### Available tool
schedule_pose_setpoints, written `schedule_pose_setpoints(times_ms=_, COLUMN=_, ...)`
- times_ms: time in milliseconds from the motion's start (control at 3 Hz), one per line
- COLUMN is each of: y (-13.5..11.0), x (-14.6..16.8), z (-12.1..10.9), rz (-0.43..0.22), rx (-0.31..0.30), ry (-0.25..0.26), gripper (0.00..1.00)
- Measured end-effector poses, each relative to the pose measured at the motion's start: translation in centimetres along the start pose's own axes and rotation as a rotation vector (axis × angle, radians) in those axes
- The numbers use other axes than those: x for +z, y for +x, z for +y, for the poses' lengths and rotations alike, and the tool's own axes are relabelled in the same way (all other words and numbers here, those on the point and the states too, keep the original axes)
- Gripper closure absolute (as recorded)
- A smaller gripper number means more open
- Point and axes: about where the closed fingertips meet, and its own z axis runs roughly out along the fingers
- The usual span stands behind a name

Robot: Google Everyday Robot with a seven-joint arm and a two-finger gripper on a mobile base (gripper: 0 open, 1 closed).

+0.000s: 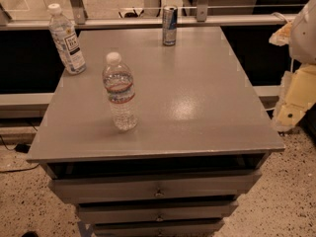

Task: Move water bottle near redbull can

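The water bottle (119, 93), clear and ribbed with a white cap and a red-and-blue label band, stands upright on the grey cabinet top (197, 102), left of the middle and towards the front. The redbull can (169, 25), blue and silver, stands upright at the far edge, near the middle. The gripper (295, 100) is a white and yellowish shape at the right edge of the view. It is off the cabinet's right side, well away from both the bottle and the can, and holds nothing I can see.
A second bottle with a large white label (67, 39) stands at the far left corner. The cabinet has drawers (158, 189) at its front. A metal rail (237, 19) runs behind the top. Speckled floor lies around the cabinet.
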Motion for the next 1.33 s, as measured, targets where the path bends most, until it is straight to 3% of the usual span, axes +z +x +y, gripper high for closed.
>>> schedule_pose_setpoints(times_ms=333, y=0.0, x=0.0, z=0.0, rz=0.000, rx=0.000, ry=0.000, gripper=0.00)
schedule_pose_setpoints(times_ms=667, y=-0.6, x=1.0, z=0.0, rz=-0.071, rx=0.029, ry=-0.023, gripper=0.00)
schedule_pose_setpoints(times_ms=1000, y=-3.3, x=4.5, z=-0.7, rz=-0.237, rx=0.106, ry=-0.103, gripper=0.00)
schedule_pose_setpoints(times_ms=1333, y=-7.7, x=7.4, z=-2.0, rz=-0.404, rx=0.149, ry=-0.174, gripper=0.00)
